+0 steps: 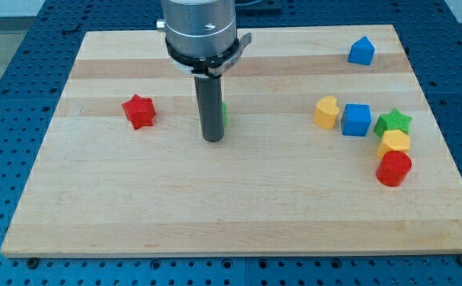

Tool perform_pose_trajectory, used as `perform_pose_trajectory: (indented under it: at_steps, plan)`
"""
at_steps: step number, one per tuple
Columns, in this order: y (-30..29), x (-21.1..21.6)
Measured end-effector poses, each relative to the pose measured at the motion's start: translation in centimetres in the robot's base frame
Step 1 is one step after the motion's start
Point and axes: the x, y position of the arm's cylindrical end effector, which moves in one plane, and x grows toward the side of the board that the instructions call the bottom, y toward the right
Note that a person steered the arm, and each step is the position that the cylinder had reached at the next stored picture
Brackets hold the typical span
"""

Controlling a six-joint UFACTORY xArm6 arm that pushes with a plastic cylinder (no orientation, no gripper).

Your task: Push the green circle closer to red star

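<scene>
The red star [139, 111] lies on the wooden board at the view's left. The green circle [224, 114] is almost wholly hidden behind my rod; only a thin green sliver shows at the rod's right edge. My tip [213, 138] rests on the board just in front of the green circle, towards the view's bottom, and to the right of the red star with a gap of bare board between them.
At the view's right stand a yellow block [326, 112], a blue cube [357, 120], a green star [394, 122], a yellow hexagon [394, 143] and a red cylinder-like block [394, 168]. A blue block [362, 51] sits at the top right. The board's edge [238, 253] runs along the bottom.
</scene>
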Motion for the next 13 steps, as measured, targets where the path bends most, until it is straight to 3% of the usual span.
perform_pose_trajectory:
  at_steps: [2, 6, 8, 9, 12, 13]
  plan:
    - [3.3, -0.9]
    - [-2.7, -1.7]
    - [3.4, -4.0]
    - [3.0, -5.6]
    - [-7.1, -5.3]
    - [-6.4, -5.5]
